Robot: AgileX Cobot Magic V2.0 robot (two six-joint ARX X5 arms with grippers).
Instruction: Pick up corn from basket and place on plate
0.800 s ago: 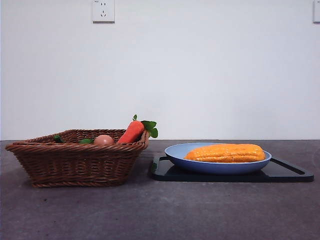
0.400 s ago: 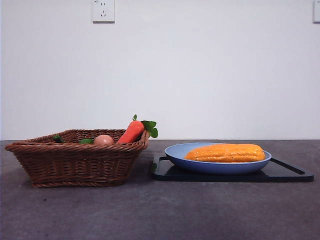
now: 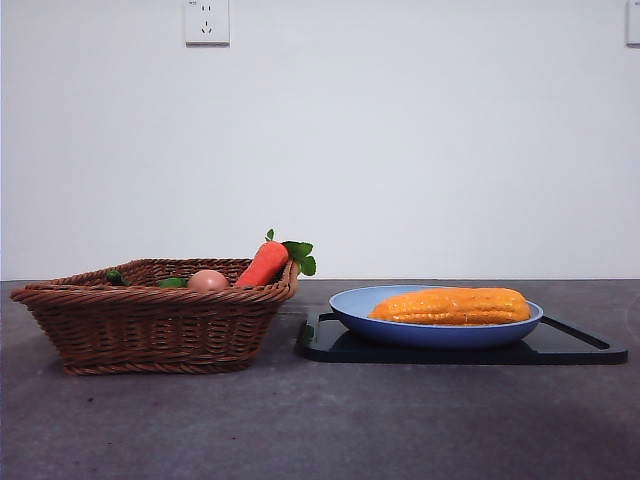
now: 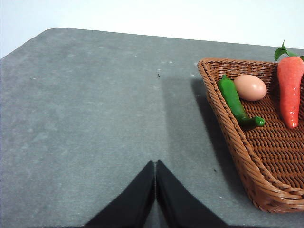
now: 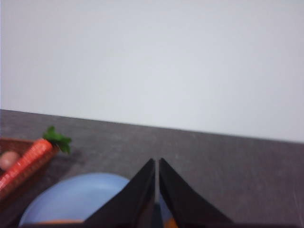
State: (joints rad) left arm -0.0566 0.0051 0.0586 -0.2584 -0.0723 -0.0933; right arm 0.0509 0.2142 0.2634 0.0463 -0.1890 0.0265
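Observation:
The orange-yellow corn lies lengthwise in the light-blue plate, which stands on a black tray. To its left sits the brown wicker basket. No arm appears in the front view. My left gripper is shut with nothing in it, above bare table beside the basket. My right gripper is shut and empty too, raised above the plate; a sliver of corn peeks out at the picture's bottom edge.
The basket holds a red-orange carrot with green leaves, a pinkish-brown ball and a green pepper. The black tray sticks out to the right of the plate. A white wall with a socket stands behind.

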